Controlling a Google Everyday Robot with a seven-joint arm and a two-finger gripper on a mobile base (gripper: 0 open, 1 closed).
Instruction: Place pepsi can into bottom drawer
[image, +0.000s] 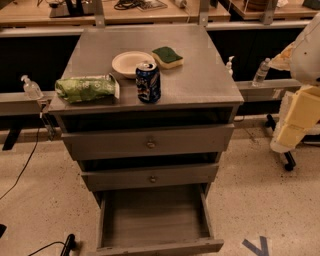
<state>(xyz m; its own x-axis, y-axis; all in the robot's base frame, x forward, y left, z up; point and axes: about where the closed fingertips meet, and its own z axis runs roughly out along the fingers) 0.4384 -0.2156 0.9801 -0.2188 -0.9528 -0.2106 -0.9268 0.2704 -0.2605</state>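
Observation:
The pepsi can (148, 82) stands upright on the cabinet top (200, 75), near its front edge, just in front of a white bowl (131, 63). The bottom drawer (159, 247) is pulled out wide toward me and its tray holds nothing. The two upper drawers, each with a small round knob, are slightly ajar. Pale segments of my arm (300, 107) show at the right edge, beside the cabinet and well away from the can. My gripper is in view there, open.
A green sponge (167, 56) lies behind the can and a green chip bag (86, 88) lies at the left front of the top. Bottles stand on rails at left (31, 87) and right (260, 73). A cable (47, 246) runs on the floor at left.

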